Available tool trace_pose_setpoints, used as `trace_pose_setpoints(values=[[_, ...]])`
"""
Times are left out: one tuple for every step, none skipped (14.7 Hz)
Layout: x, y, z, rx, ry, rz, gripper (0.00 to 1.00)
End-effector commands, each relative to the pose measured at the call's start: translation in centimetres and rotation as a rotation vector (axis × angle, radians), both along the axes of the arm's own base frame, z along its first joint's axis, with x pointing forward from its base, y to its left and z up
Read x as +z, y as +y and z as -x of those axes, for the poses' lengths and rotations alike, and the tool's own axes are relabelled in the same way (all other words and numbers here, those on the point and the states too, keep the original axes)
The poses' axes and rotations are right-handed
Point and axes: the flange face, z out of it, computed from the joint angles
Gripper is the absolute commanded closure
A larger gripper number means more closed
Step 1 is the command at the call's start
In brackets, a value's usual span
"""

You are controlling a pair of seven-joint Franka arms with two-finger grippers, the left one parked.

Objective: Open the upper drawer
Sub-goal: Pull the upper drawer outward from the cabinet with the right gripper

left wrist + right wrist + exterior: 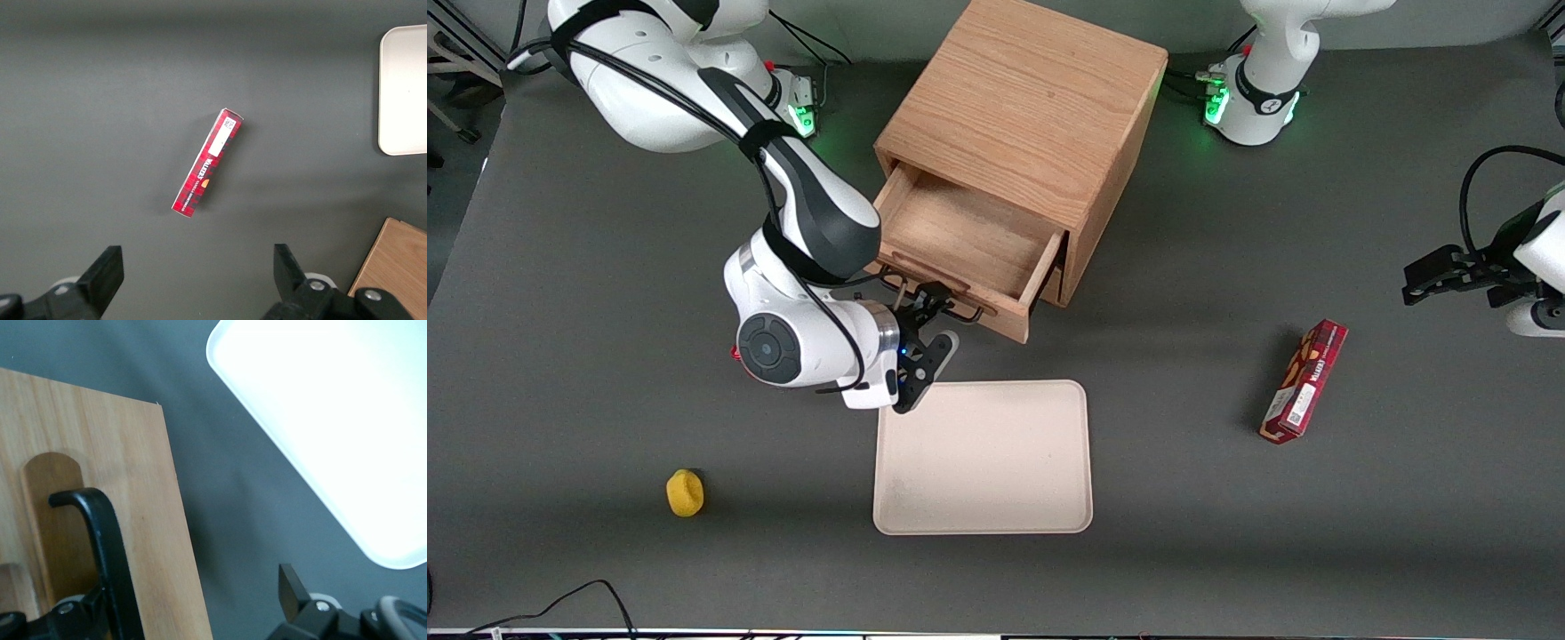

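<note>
Near the frame's centre I had the gripper (935, 313) spread astride the drawer (960, 240) handle (100, 540), fingers not pinching it, and the drawer stood only partly pulled out above the tray (983, 458).

even light, tray (333, 420) overexposed

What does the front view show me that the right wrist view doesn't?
Only the front view shows the whole cabinet, the upper drawer pulled out with its bare wooden interior, the yellow object and the red box. Only the right wrist view shows the black handle close up against the drawer front. Both show the gripper at the handle and the beige tray nearer the front camera.
</note>
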Motion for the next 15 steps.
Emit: trace_pose_setpoints(values=[[-0.1,-1.0,-2.1,0.036,-0.045,-0.007,0.00],[0.2,-1.6,-2.7,0.043,-0.063,-0.011,0.00],[0.2,-2.4,-3.3,0.049,-0.076,-0.015,0.00],[0.3,-3.0,-3.8,0.062,-0.093,-0.018,0.00],[0.4,-3.8,-4.3,0.069,-0.108,-0.017,0.00],[0.8,-4.5,-4.9,0.071,-0.126,-0.019,0.00],[0.9,-4.9,-5.3,0.071,-0.135,-0.021,0.00],[1.3,-5.4,-5.7,0.069,-0.149,-0.020,0.00],[1.7,-6.1,-6.1,0.079,-0.169,-0.019,0.00],[2.4,-6.6,-6.6,0.079,-0.189,-0.018,0.00],[3.1,-6.7,-6.8,0.076,-0.203,-0.021,0.00],[4.0,-6.8,-7.0,0.072,-0.218,-0.022,0.00],[5.7,-7.0,-7.0,0.069,-0.242,-0.028,0.00],[7.7,-7.2,-6.8,0.066,-0.265,-0.034,0.00],[12.5,-7.5,-5.9,0.057,-0.320,-0.040,0.00]])
